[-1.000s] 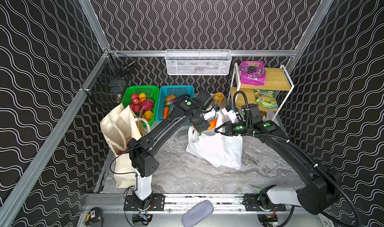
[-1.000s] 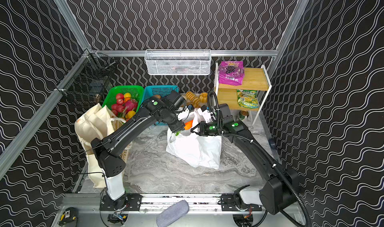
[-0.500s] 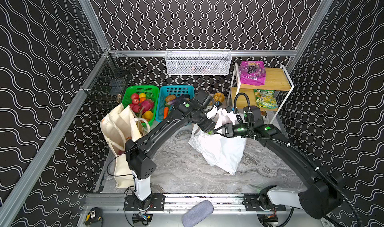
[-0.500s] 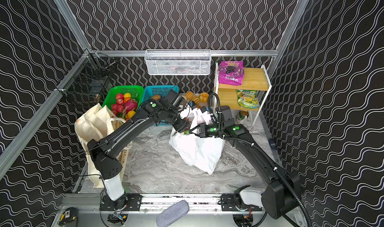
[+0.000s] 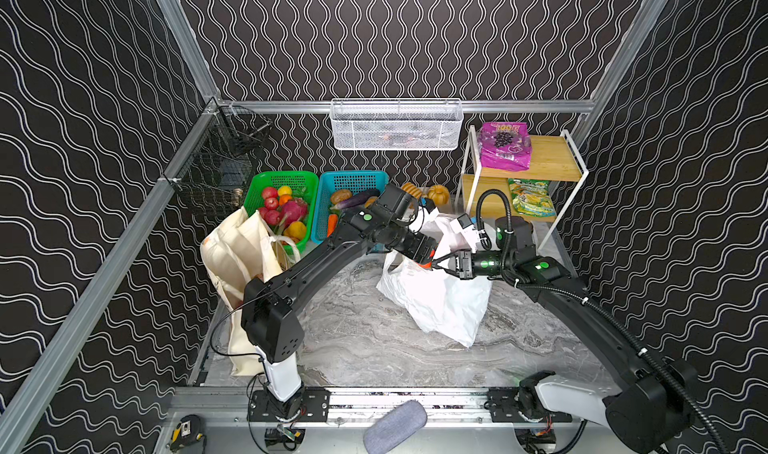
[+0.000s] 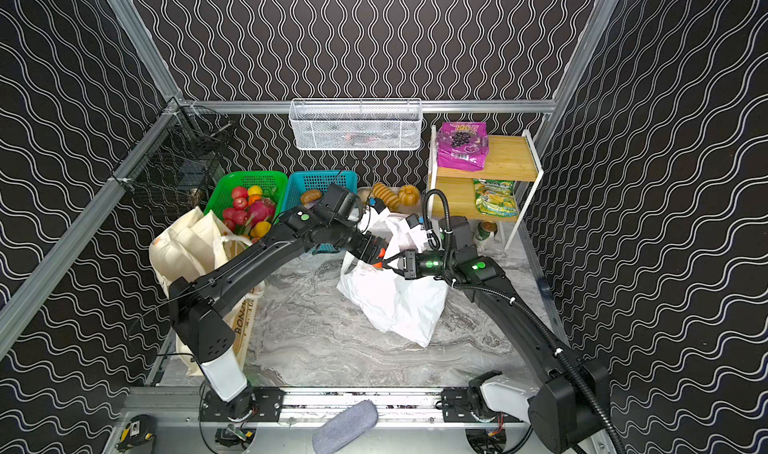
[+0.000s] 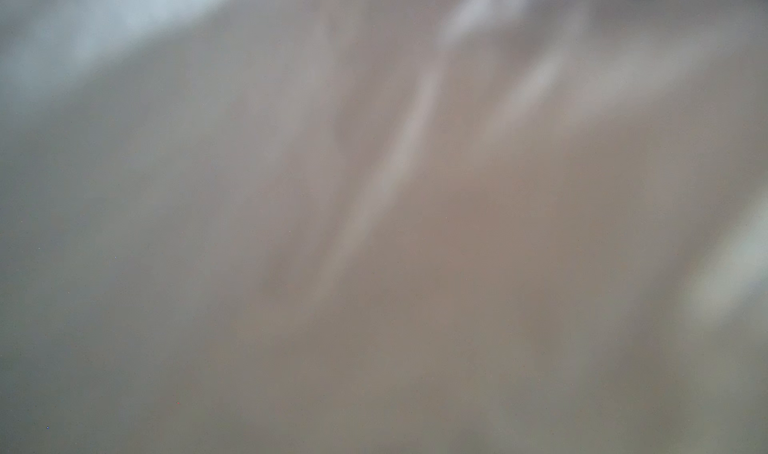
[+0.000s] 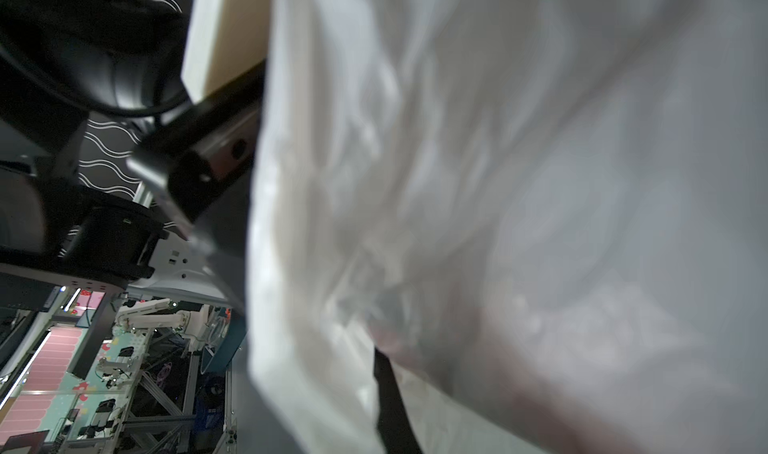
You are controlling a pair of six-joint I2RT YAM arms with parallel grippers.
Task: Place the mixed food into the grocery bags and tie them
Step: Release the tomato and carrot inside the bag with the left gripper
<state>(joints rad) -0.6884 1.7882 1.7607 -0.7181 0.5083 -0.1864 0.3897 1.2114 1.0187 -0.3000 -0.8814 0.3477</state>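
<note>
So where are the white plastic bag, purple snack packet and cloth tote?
white plastic bag (image 5: 440, 306): in a top view, its crinkled side.
purple snack packet (image 5: 505, 148): in a top view, its printed front.
cloth tote (image 5: 232, 248): in a top view, its upper side.

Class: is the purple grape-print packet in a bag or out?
Out: the purple grape-print packet lies on the top shelf of the wooden rack, apart from the white plastic bag.

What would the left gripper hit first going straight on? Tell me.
Probably the thin white crinkly plastic carrier bag: the left gripper points into it, its wrist view filled with blurred plastic.
</note>
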